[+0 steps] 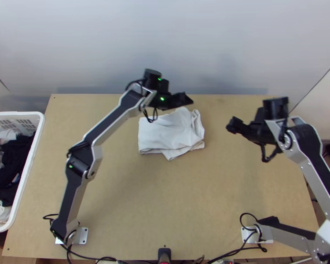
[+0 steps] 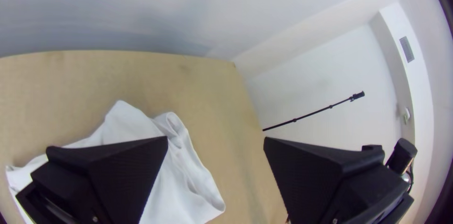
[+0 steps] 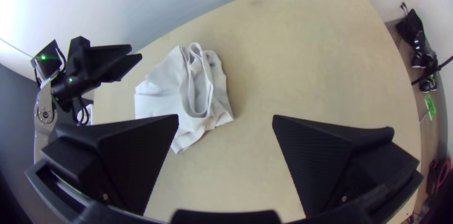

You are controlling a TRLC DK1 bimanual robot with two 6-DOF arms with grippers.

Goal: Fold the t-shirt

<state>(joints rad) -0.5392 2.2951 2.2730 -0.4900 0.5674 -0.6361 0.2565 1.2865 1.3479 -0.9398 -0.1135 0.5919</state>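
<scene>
A white t-shirt [image 1: 171, 132] lies bunched and loosely folded near the table's far edge, with a curled, layered side toward the right arm. My left gripper [image 1: 188, 99] hangs above the shirt's far side, holding nothing. In the left wrist view my left gripper [image 2: 216, 141] has its fingers wide apart, with the shirt [image 2: 170, 181] partly behind one of them. My right gripper [image 1: 232, 125] is over the table to the right of the shirt. The right wrist view shows my right gripper [image 3: 225, 119] open and empty, and the shirt [image 3: 165, 87] beyond one finger.
A white laundry basket [image 1: 31, 169] holding dark and light clothes stands at the table's left side. The bare wooden table [image 1: 165, 207] stretches between the arm bases, with cables along its near edge. A pale wall [image 1: 209, 44] rises behind the table.
</scene>
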